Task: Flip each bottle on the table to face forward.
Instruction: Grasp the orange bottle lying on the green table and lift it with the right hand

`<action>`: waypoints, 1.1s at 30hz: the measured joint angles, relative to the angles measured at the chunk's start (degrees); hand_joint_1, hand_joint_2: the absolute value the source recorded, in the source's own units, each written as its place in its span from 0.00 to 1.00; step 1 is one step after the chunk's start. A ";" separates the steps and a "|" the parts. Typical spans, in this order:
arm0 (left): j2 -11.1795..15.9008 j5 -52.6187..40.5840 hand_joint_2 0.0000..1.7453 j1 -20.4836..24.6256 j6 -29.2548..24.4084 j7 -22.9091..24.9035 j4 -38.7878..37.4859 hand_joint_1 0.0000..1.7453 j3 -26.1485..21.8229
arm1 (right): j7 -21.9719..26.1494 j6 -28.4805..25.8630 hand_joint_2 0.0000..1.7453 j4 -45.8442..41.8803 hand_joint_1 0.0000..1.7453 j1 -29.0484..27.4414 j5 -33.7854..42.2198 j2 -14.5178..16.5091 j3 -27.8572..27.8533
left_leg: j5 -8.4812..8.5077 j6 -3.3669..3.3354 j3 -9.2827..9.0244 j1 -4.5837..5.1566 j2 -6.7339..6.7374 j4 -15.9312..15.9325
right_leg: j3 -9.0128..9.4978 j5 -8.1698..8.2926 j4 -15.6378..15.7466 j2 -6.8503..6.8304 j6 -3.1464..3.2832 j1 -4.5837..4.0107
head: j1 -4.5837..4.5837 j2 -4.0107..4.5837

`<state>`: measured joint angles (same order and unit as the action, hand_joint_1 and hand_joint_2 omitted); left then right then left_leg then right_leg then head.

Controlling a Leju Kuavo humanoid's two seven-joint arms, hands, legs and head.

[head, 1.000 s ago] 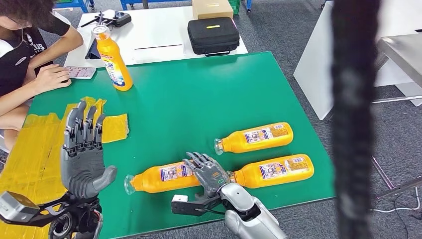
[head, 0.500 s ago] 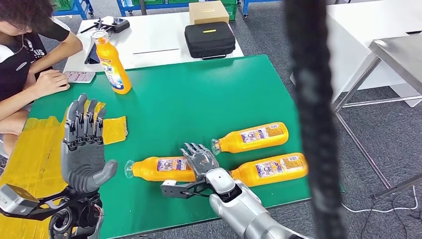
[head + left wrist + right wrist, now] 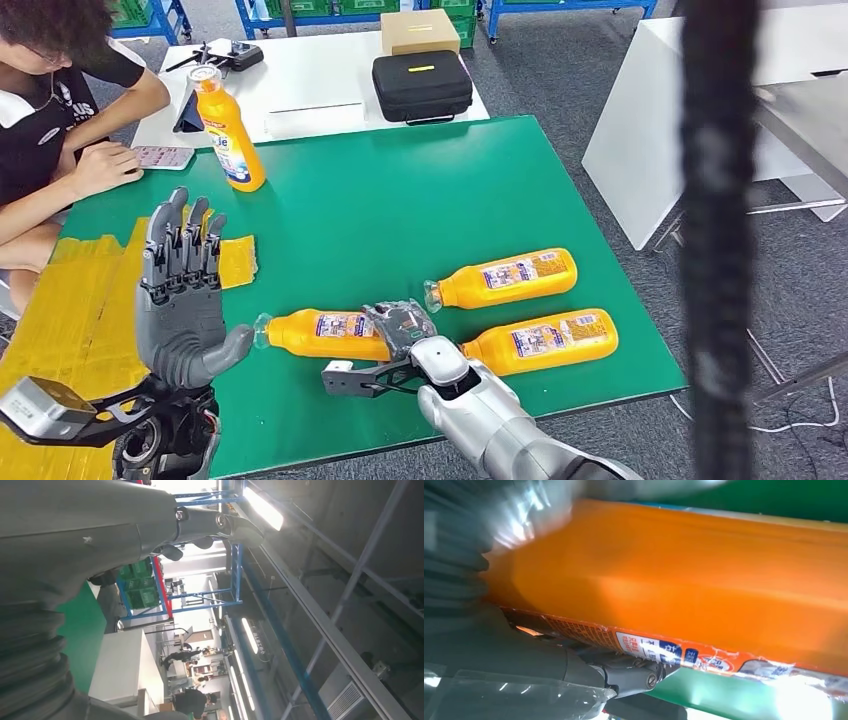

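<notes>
Three orange bottles lie on their sides on the green table (image 3: pixel 400 200). The nearest-left orange bottle (image 3: pixel 320 334) is gripped at its base end by my right hand (image 3: pixel 403 328), fingers curled over it. In the right wrist view that orange bottle (image 3: pixel 684 585) is pressed close against the hand, label edge showing. Two more bottles lie to the right, one farther (image 3: pixel 508 277) and one nearer (image 3: pixel 540 340). A fourth bottle (image 3: pixel 228 135) stands upright at the far left. My left hand (image 3: pixel 180 295) is raised above the table's left side, fingers straight and apart, holding nothing.
A person (image 3: pixel 50 120) sits at the table's far left corner, hand on a keypad (image 3: pixel 160 156). Yellow tape patches (image 3: pixel 70 300) cover the table's left side. Behind stands a white table with a black case (image 3: pixel 422 85) and a box (image 3: pixel 420 30). A dark blurred strap (image 3: pixel 715 250) hangs at right.
The camera barely moved between frames. My right hand's fingers have curled down onto the nearest-left bottle. The left hand stays raised and open.
</notes>
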<state>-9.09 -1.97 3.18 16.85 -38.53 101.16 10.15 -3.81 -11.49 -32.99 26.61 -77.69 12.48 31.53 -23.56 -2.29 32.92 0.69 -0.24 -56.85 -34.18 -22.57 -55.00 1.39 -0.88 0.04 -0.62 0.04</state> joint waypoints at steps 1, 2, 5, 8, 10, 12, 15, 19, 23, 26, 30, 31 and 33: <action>0.00 0.00 1.00 -0.05 0.00 -0.02 -0.01 0.00 0.05 | 0.24 -1.00 1.00 -0.02 1.00 -0.15 0.61 -0.02 -0.52 | 0.05 0.00 0.02 0.03 -0.03 -0.01 | 0.10 0.09 0.00 -0.01 0.02 0.01 | 0.03 0.00; 0.01 0.00 1.00 -0.14 -0.01 -0.03 -0.01 0.00 0.08 | 0.46 -1.95 1.00 -0.05 1.00 -0.32 1.17 -0.04 -1.04 | 0.09 -0.02 0.05 0.04 -0.06 -0.02 | 0.22 0.13 -0.01 -0.03 -0.02 0.03 | 0.00 0.00; 0.04 -0.01 1.00 -0.59 -0.04 -0.07 -0.04 0.00 0.10 | 0.89 -3.35 1.00 -0.17 1.00 -0.68 2.06 -0.10 -2.23 | 0.11 -0.06 0.14 0.04 -0.05 -0.03 | 0.44 0.19 -0.02 -0.04 -0.14 0.03 | 0.01 0.00; 0.04 -0.08 1.00 -0.90 -0.08 -0.07 -0.07 0.00 0.10 | 1.35 -4.32 1.00 -0.33 1.00 -1.05 2.80 -0.22 -3.04 | 0.02 -0.08 0.15 0.04 -0.08 -0.03 | 0.30 0.02 -0.01 -0.05 -0.07 0.03 | 0.01 0.00; 0.04 -0.32 1.00 -1.14 -0.29 -0.05 -0.07 0.00 0.10 | 3.07 -7.55 1.00 -0.99 1.00 -1.85 5.35 -0.26 -4.18 | -0.09 -0.05 0.16 0.05 -0.18 -0.03 | 0.13 -0.14 -0.01 -0.12 -0.03 0.04 | 0.02 0.00; 0.05 -0.65 1.00 -1.51 -0.59 0.25 -0.02 0.00 0.13 | 7.22 -13.41 1.00 -3.03 1.00 -3.50 11.15 -0.29 -6.30 | -0.08 -0.10 0.33 0.06 -0.32 -0.03 | 0.09 -0.17 -0.01 -0.28 -0.06 0.05 | 0.03 0.00; 0.08 -1.10 1.00 -1.74 -1.38 2.29 0.07 0.00 0.41 | 17.25 -20.09 1.00 -8.89 1.00 -7.16 26.29 -0.39 -10.96 | 0.27 -0.31 1.11 0.12 -0.41 -0.06 | -0.29 0.19 -0.04 -0.47 -0.27 0.12 | 0.04 0.00; 0.37 -1.67 1.00 -1.51 -2.12 7.71 -0.43 0.00 1.50 | 28.35 -20.30 1.00 -17.46 1.00 -10.35 45.60 -0.40 -16.39 | 0.40 -0.28 1.71 0.17 -0.38 -0.08 | -0.92 0.38 -0.05 -0.47 -0.39 0.19 | 0.02 0.00; 0.98 -3.49 1.00 -0.19 -3.20 13.34 -3.63 0.00 3.58 | 32.08 -16.84 1.00 -22.91 1.00 -12.72 57.48 -0.40 -20.07 | 0.39 -0.28 1.92 0.16 -0.44 -0.08 | -1.08 0.35 -0.05 -0.49 -0.39 0.19 | 0.03 0.00; 1.10 -3.16 1.00 1.19 -3.15 14.72 -6.13 0.00 5.22 | 32.61 -15.74 1.00 -23.47 1.00 -12.86 61.26 -0.40 -21.24 | 0.38 -0.28 2.04 0.16 -0.35 -0.08 | -1.23 0.35 -0.06 -0.47 -0.39 0.19 | 0.03 0.00; 1.19 -2.56 1.00 3.46 -2.55 15.64 -8.55 0.00 7.83 | 33.92 -14.36 1.00 -23.53 1.00 -12.65 63.57 -0.38 -21.63 | 0.38 -0.28 2.09 0.17 -0.37 -0.08 | -1.26 0.35 -0.06 -0.48 -0.39 0.20 | 0.02 0.00; 1.25 -2.38 1.00 3.93 -2.40 15.92 -8.92 0.00 8.45 | 34.14 -14.00 1.00 -23.53 1.00 -12.50 63.94 -0.37 -21.63 | 0.38 -0.28 2.10 0.16 -0.37 -0.08 | -1.26 0.36 -0.06 -0.48 -0.39 0.20 | 0.02 0.00; 1.33 -2.01 1.00 4.85 -2.31 16.42 -9.58 0.00 9.61 | 34.59 -13.23 1.00 -23.58 1.00 -12.11 64.45 -0.37 -21.57 | 0.38 -0.28 2.11 0.16 -0.37 -0.08 | -1.27 0.36 -0.06 -0.48 -0.39 0.19 | 0.03 0.00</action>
<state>-7.76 -3.98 8.04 14.54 -22.11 91.57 19.76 30.78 -24.73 -56.57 14.51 -13.25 12.11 9.97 -23.18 -2.57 35.03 0.85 -0.61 -56.93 -35.45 -22.21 -55.06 0.91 -1.28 0.23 -0.59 0.04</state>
